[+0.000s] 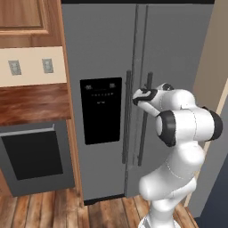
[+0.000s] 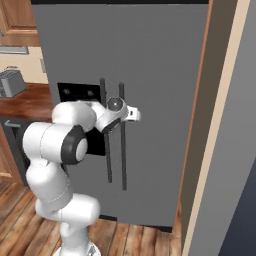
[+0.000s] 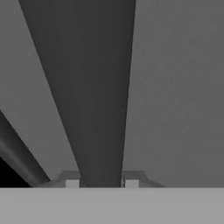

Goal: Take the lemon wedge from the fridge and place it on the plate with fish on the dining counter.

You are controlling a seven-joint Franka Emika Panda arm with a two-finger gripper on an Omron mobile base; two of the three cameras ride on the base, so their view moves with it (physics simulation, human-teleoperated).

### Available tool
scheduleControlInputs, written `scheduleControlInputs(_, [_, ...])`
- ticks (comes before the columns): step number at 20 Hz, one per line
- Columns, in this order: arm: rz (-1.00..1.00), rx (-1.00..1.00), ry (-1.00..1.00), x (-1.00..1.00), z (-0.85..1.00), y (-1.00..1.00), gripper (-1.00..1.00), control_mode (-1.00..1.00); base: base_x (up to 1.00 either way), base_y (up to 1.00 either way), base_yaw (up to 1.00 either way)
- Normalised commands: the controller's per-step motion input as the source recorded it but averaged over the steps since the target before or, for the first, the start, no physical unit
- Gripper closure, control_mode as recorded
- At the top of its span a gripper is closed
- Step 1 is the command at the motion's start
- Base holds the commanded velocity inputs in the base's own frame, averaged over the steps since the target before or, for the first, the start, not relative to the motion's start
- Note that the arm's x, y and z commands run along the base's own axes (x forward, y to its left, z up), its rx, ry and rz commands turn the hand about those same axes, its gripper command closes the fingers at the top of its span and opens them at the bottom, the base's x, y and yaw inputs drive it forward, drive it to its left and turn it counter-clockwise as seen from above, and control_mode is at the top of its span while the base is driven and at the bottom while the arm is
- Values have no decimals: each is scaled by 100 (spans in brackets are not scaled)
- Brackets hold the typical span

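The tall grey fridge [image 1: 102, 49] stands straight ahead with the left door closed and the right door slightly ajar. My gripper [image 1: 146, 92] is at the right door's long dark handle [image 1: 144, 133], at about the height of the black dispenser panel [image 1: 101, 110]. In the hand view the handle [image 3: 92, 87] runs up between my two fingertips [image 3: 72, 183] and fills the gap, so the gripper [image 3: 101, 183] is shut on it. In the right base view the gripper [image 2: 121, 111] sits against the same handle [image 2: 123, 160]. The lemon wedge is hidden behind the doors. The plate with fish and the dining counter are out of view.
Left of the fridge, a dark oven [image 1: 35, 156] sits under a reddish wooden counter [image 1: 31, 102], which carries a grey toaster [image 2: 11, 82]. A wood-trimmed wall [image 2: 225, 150] stands close on the fridge's right. The left door's handle [image 3: 17, 162] runs beside the held one.
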Motion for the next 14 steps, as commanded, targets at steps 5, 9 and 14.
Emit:
scheduleControlInputs(5, [-22, 0, 2, -100, 0, -58, 100, -100, 0, 0, 0])
scheduleControlInputs(9, [-28, 0, 5, -100, 1, -65, 100, -100, 0, 0, 0])
scheduleControlInputs(14, [-30, 1, 4, -95, 19, -57, 100, -100, 0, 0, 0])
